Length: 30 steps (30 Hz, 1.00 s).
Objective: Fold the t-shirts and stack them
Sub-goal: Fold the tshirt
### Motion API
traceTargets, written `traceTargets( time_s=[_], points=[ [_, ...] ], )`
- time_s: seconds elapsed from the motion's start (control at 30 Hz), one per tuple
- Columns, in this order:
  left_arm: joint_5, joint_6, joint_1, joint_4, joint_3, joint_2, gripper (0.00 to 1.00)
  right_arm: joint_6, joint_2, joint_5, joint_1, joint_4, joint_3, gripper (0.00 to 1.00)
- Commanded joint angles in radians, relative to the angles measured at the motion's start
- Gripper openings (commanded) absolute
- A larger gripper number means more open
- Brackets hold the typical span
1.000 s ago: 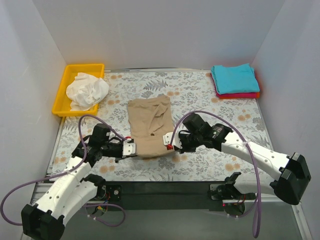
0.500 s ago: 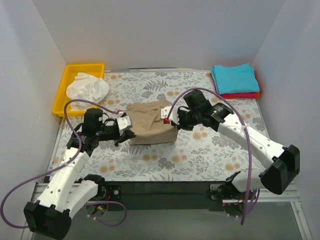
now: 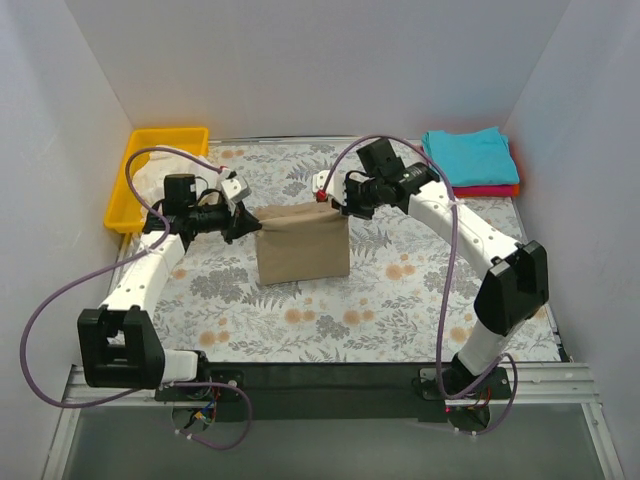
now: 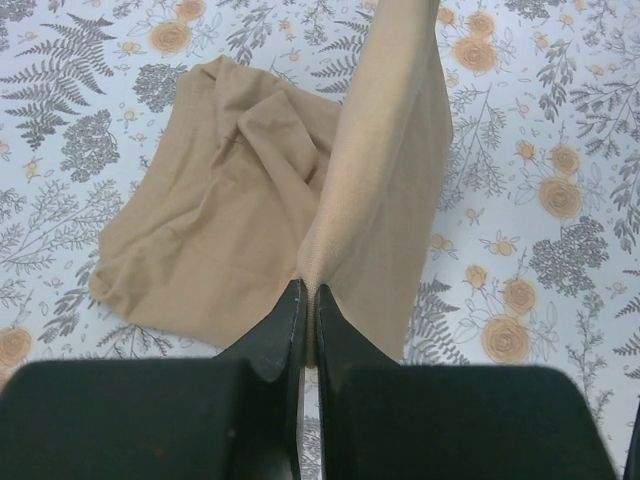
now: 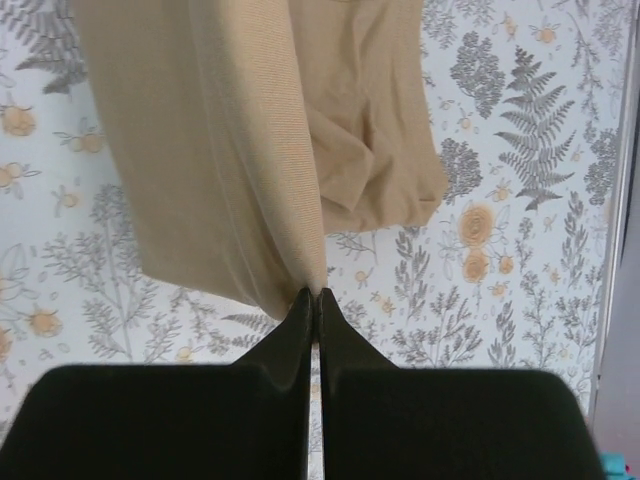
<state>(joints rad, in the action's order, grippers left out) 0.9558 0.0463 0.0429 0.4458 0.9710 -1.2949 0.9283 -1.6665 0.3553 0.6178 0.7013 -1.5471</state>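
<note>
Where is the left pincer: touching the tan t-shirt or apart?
Touching. The left wrist view shows the left pincer shut on the tan t-shirt.

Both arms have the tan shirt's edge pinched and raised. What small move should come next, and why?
Probably lower both grippers together toward the far side and lay the held edge down. The left gripper and right gripper are each shut on the tan shirt; its raised half hangs above the rumpled half on the flowered cloth, so the fold is not yet flat.
</note>
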Motion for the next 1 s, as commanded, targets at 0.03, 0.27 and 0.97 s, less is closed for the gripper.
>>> traceTargets(
  time_s=[0.03,0.27,0.97],
  points=[
    [0.021,0.015,-0.014,-0.073,0.075,-0.084,0.0,0.055,-0.1,0.027,-0.041,-0.022,-0.12,0.01],
    [-0.014,0.046,-0.031,-0.209,0.087,-0.251,0.0,0.07,-0.266,0.025,-0.062,-0.103,-0.205,0.01],
    [-0.196,0.161,-0.038,-0.416,0.253,-0.63,0.04,0.001,-0.587,-0.056,-0.098,-0.305,-0.386,0.01]
  ],
)
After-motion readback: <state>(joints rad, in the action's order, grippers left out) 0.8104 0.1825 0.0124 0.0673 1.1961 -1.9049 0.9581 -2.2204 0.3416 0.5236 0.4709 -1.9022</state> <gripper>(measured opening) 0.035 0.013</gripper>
